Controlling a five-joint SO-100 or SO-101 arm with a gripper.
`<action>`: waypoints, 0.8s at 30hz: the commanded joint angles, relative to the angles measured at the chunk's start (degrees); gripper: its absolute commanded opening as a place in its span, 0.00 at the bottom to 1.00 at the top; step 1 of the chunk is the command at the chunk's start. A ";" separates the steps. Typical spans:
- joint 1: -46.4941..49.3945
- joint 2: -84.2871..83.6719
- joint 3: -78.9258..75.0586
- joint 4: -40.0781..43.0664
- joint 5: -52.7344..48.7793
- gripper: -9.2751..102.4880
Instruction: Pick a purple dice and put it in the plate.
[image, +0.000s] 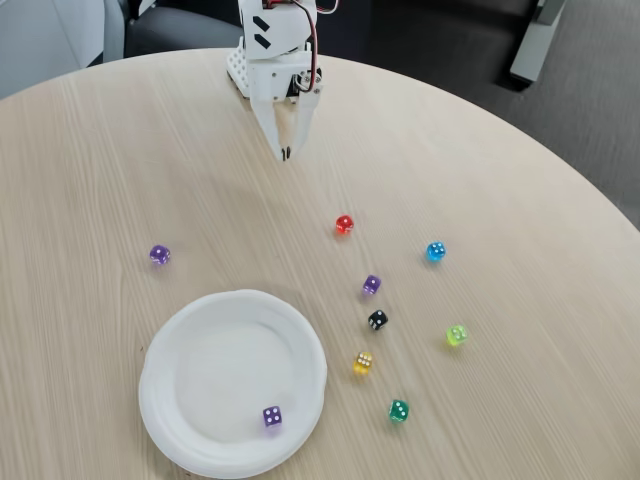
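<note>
Three purple dice show in the fixed view. One purple die (160, 254) lies alone on the table left of centre, a second (371, 285) sits among the coloured dice, and a third (272, 417) rests inside the white paper plate (170, 340) near its front rim. My white gripper (286, 153) hangs at the back of the table, pointing down, its fingers together with nothing between them. It is well away from every die.
On the right half of the round wooden table lie a red die (344, 224), a blue one (436, 251), a black one (377, 319), a yellow-green one (457, 335), an orange-yellow one (363, 362) and a green one (399, 410).
</note>
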 joint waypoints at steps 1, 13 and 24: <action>0.53 0.35 -0.26 -0.35 0.44 0.09; 0.35 0.35 -0.26 -0.35 1.05 0.09; 0.44 0.35 -0.26 -0.35 1.67 0.09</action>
